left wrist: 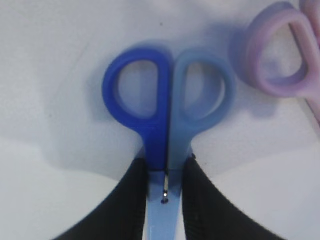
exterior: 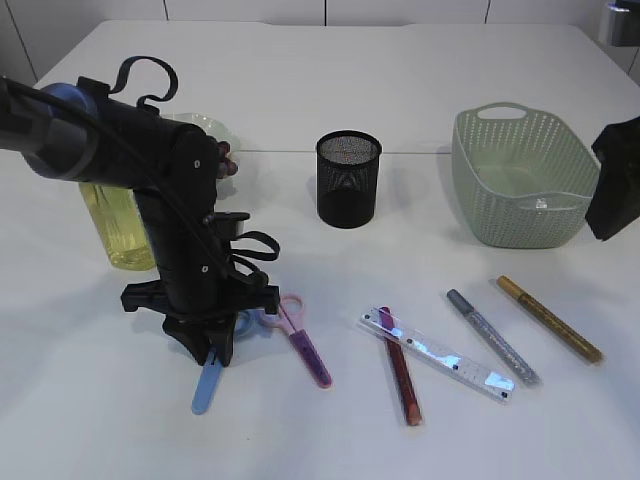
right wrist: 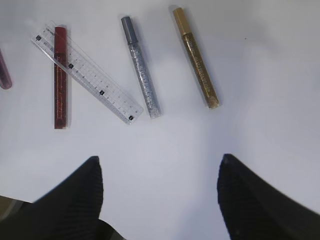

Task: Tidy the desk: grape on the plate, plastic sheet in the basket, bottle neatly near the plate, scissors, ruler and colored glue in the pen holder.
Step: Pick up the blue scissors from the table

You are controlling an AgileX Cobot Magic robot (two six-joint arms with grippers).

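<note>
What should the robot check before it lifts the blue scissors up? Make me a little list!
1. Left pincer shut on the blue plastic-handled scissors, near the pivot: ok.
2. Pink-handled scissors apart from the blue pair: cannot tell, they lie very close.
3. Black mesh pen holder upright, open top: ok.
4. Right pincer open, holding nothing: ok.
5. Clear plastic ruler free to pick: not ok, it lies across the red glitter glue tube.

Blue scissors [left wrist: 167,117] closed, flat beside pink scissors [left wrist: 280,55].
</note>
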